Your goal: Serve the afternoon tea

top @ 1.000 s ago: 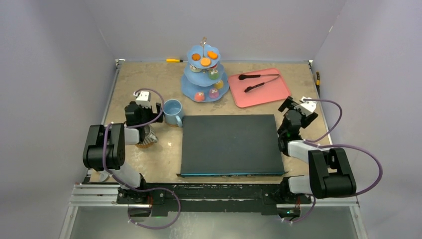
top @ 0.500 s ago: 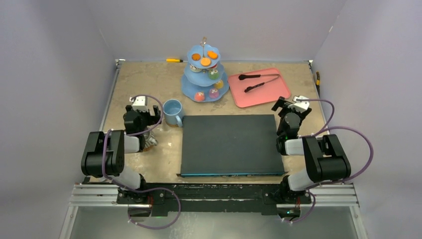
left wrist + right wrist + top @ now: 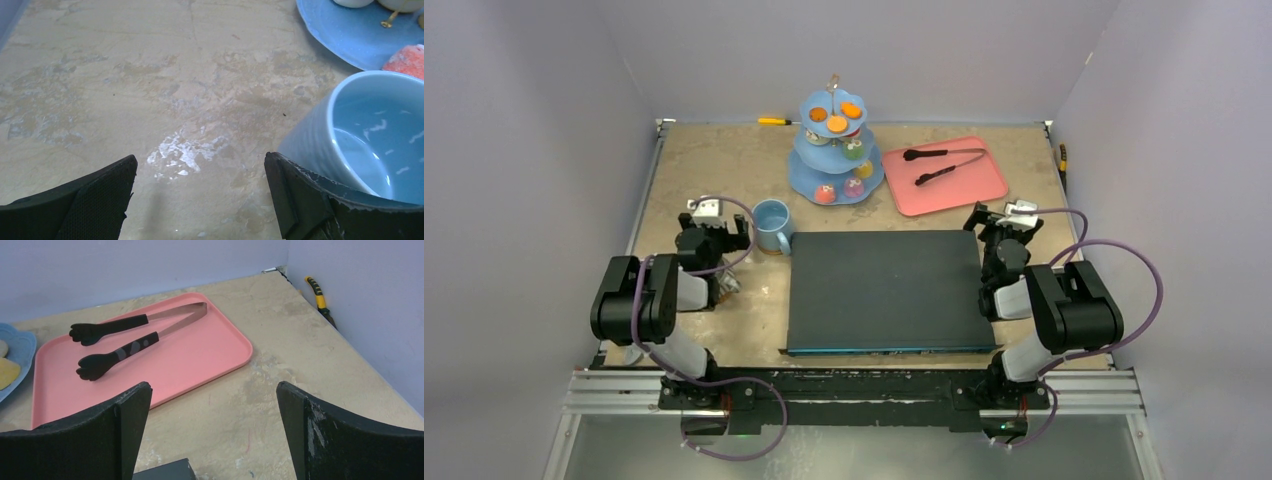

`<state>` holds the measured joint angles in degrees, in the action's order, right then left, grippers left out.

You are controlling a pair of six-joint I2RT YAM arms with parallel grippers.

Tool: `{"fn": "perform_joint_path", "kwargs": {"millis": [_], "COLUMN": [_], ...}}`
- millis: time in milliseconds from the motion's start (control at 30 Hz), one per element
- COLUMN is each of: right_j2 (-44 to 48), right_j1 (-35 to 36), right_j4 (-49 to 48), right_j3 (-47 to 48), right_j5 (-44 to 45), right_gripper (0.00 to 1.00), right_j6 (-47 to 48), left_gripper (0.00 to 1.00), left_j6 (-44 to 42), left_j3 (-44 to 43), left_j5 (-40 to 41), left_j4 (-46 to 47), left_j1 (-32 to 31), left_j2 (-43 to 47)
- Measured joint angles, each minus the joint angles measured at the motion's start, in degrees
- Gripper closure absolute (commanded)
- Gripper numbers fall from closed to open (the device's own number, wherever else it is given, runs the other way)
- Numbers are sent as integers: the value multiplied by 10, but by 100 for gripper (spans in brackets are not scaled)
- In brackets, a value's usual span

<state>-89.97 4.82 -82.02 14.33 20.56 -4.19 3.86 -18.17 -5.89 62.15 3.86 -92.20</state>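
Note:
The light-blue three-tier stand [image 3: 836, 150] stands at the back centre. It holds orange cakes [image 3: 836, 123] on top, a green one [image 3: 852, 150] in the middle, and red [image 3: 825, 193] and purple [image 3: 854, 186] ones below. The light-blue mug [image 3: 771, 222] stands empty and upright in front of it. My left gripper [image 3: 721, 227] is open and low, just left of the mug. In the left wrist view its right finger [image 3: 300, 195] is beside the mug [image 3: 370, 145] wall, with bare table between the jaws. My right gripper [image 3: 992, 218] is open, with nothing between its jaws [image 3: 214, 387].
A dark rectangular mat [image 3: 886, 290] lies between the arms. The pink tray [image 3: 969, 185] with black tongs [image 3: 939, 165] lies at the back right, ahead of my right gripper. Yellow-handled tools lie at the back edge [image 3: 776, 121] and the right edge [image 3: 320, 300]. Walls enclose the table.
Both arms have moved only a little. The right gripper shifted left toward the mat's far corner, and the left gripper rose slightly beside the mug. Both stayed open.

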Motion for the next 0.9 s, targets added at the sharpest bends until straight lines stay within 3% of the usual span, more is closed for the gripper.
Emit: {"fn": "perform_joint_path", "kwargs": {"millis": [267, 900], "right_j2": [-1, -1], "right_j1": [0, 0], "right_j4": [-10, -33], "right_j3": [0, 0], "right_j5": [-6, -6], "right_gripper": [2, 2], "right_j6": [2, 6], "left_gripper": [1, 0], "left_j6": [-22, -30], "left_j3": [23, 28], "left_j5": [-3, -3], "left_j4": [67, 85], "left_j1": [-22, -24], "left_j2": [-29, -30]}}
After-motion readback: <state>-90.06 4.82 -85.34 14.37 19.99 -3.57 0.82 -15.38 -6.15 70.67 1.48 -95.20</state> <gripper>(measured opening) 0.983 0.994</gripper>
